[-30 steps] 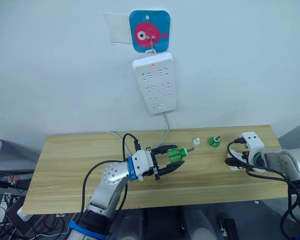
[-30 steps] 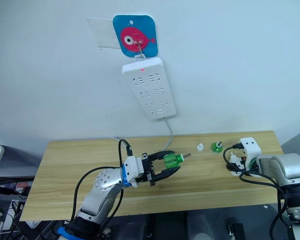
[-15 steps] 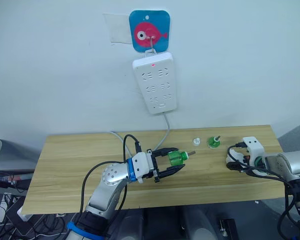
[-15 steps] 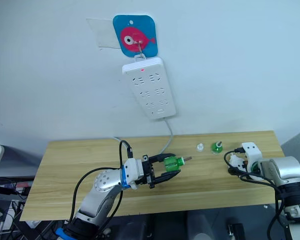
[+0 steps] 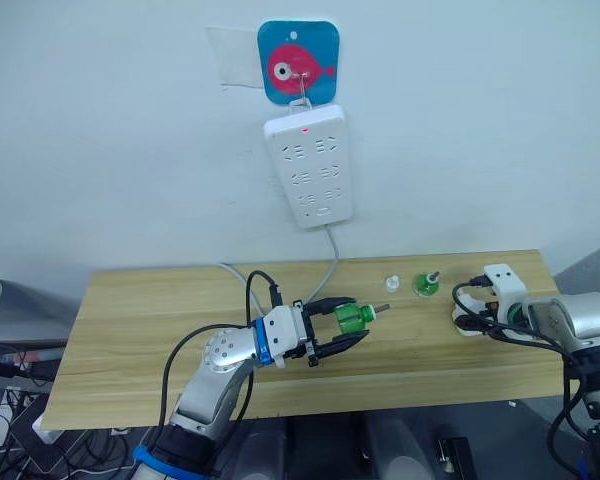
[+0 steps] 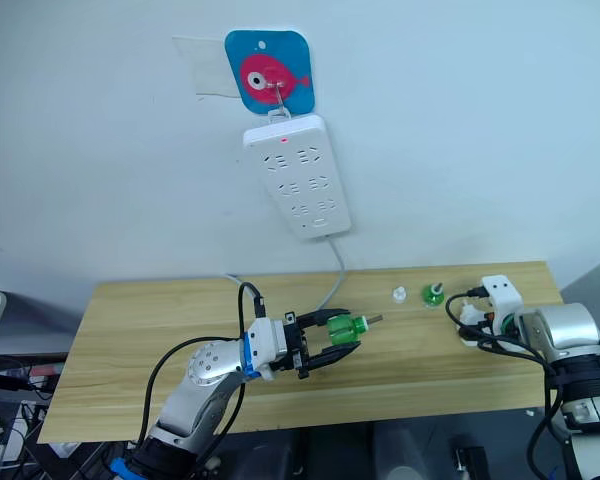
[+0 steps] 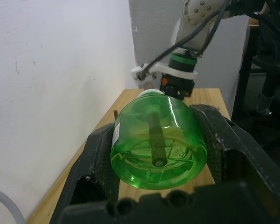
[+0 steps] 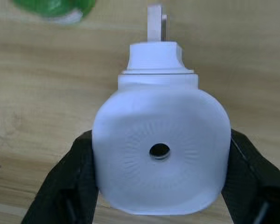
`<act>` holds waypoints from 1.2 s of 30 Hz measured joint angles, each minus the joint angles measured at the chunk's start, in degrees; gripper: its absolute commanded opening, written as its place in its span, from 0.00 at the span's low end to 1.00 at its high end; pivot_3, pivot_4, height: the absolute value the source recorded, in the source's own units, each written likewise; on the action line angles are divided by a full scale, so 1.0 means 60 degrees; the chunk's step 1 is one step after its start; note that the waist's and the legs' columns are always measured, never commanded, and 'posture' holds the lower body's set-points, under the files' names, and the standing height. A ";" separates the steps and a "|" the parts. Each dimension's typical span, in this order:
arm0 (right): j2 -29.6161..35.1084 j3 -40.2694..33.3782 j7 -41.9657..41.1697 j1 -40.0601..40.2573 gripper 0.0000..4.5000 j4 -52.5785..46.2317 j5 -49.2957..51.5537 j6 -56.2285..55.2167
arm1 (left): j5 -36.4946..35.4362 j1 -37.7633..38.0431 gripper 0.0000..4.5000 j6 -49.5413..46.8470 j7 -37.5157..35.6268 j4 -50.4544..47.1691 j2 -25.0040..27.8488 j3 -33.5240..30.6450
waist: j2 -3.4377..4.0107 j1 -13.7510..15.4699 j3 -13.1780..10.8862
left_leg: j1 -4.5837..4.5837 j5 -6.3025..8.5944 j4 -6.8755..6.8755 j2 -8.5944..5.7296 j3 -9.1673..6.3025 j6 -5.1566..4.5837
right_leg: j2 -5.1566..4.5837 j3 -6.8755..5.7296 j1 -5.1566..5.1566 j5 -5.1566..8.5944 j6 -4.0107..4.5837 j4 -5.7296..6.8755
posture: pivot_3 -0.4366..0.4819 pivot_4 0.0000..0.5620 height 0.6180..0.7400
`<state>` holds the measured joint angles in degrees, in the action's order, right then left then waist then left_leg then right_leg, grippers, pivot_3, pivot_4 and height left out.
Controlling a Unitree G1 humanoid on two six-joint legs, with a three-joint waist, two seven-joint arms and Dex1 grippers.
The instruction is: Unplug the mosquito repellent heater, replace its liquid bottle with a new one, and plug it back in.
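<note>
My left gripper (image 5: 358, 320) is shut on a green translucent bottle (image 5: 354, 316) lying sideways above the table's middle, its bare wick (image 5: 383, 306) pointing right and no cap on it. In the left wrist view the bottle's base (image 7: 158, 144) sits between both fingers. A second green bottle (image 5: 426, 285) stands upright on the table at the back right, and I cannot tell which of the two is the new one. My right gripper (image 5: 468, 320) is shut on the white mosquito repellent heater (image 8: 158, 149) low over the table, with its prongs (image 8: 155, 21) pointing away from the wrist.
A small white cap (image 5: 391, 281) lies loose beside the standing bottle. A white power strip (image 5: 308, 165) with a red light hangs on the wall from a fish-shaped hook (image 5: 298, 62); its cable drops onto the wooden table (image 5: 130, 320).
My left gripper shifted slightly with the bottle. The right gripper shifted a little with the heater and stays near the table's right end.
</note>
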<state>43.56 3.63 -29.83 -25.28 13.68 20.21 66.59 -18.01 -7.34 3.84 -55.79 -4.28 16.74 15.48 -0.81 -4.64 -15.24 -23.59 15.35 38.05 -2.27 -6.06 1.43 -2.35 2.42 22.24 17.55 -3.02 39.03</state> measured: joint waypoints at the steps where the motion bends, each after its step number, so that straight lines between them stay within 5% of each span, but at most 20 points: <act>1: 0.0000 -0.0022 -0.0043 0.0022 0.66 -0.0021 0.0004 0.0009 | 0.0000 0.0000 0.51 0.0001 -0.0003 0.0000 0.0021 -0.0006 | 0.0000 0.0001 0.0000 | 0.0000 0.0000 -0.0001 0.0000 0.0000 0.0000 | 0.0000 0.0000 0.0001 0.0000 0.0000 0.0000 | 0.40 0.52 1.00; 7: 0.0264 -0.0366 -0.1039 0.0478 0.66 -0.0579 0.0430 0.0050 | 0.0000 -0.0004 0.51 0.0045 -0.0105 -0.0001 0.0177 -0.0014 | 0.0003 0.0006 -0.0002 | -0.0001 0.0000 0.0001 -0.0003 0.0007 0.0000 | -0.0004 0.0000 0.0003 0.0000 0.0000 0.0001 | 0.39 0.52 1.00; 12: 0.0583 -0.2211 -0.3554 0.0982 0.66 -0.1793 0.3491 0.2197 | -0.0164 0.0284 0.51 0.0841 -0.0861 -0.0187 0.0725 -0.0103 | 0.0006 0.0002 -0.0011 | -0.0002 0.0002 -0.0012 0.0010 -0.0006 -0.0002 | 0.0000 0.0005 0.0000 0.0000 0.0002 -0.0008 | 0.38 0.52 1.00; 17: 0.0627 -0.3121 -0.4133 0.1105 0.66 -0.1578 0.6829 0.4093 | -0.0465 0.0650 0.51 0.1511 -0.1302 -0.0743 0.0974 -0.0287 | -0.0004 0.0054 -0.0018 | -0.0004 0.0003 -0.0007 0.0000 -0.0006 -0.0005 | -0.0018 0.0006 -0.0006 -0.0001 0.0003 -0.0013 | 0.40 0.52 1.00; 27: 0.0229 -0.2567 -0.1025 0.1885 0.66 -0.2259 1.1932 0.3951 | -0.0752 0.1161 0.51 0.1798 -0.1509 -0.1492 0.1254 -0.0330 | -0.0010 0.0180 -0.0026 | -0.0020 0.0004 0.0003 -0.0006 -0.0013 -0.0009 | -0.0018 -0.0002 -0.0001 -0.0001 0.0002 -0.0011 | 0.41 0.51 1.00; 36: 0.1084 -0.1451 0.1232 0.2417 0.66 -0.2909 1.5039 0.2106 | -0.0632 0.0902 0.51 0.1708 -0.1240 -0.1364 0.1050 -0.0164 | -0.0013 0.0229 -0.0028 | -0.0030 0.0003 0.0006 -0.0005 -0.0022 -0.0010 | -0.0016 -0.0014 0.0003 -0.0001 0.0002 -0.0012 | 0.40 0.50 1.00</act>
<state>50.06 -5.08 -22.44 -10.77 -3.77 110.45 79.22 -21.80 -1.93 14.09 -63.23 -12.46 23.04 14.50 -0.89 -3.27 -15.41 -23.77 15.36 38.09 -2.30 -6.20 1.37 -2.45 2.34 22.26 17.54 -3.00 38.96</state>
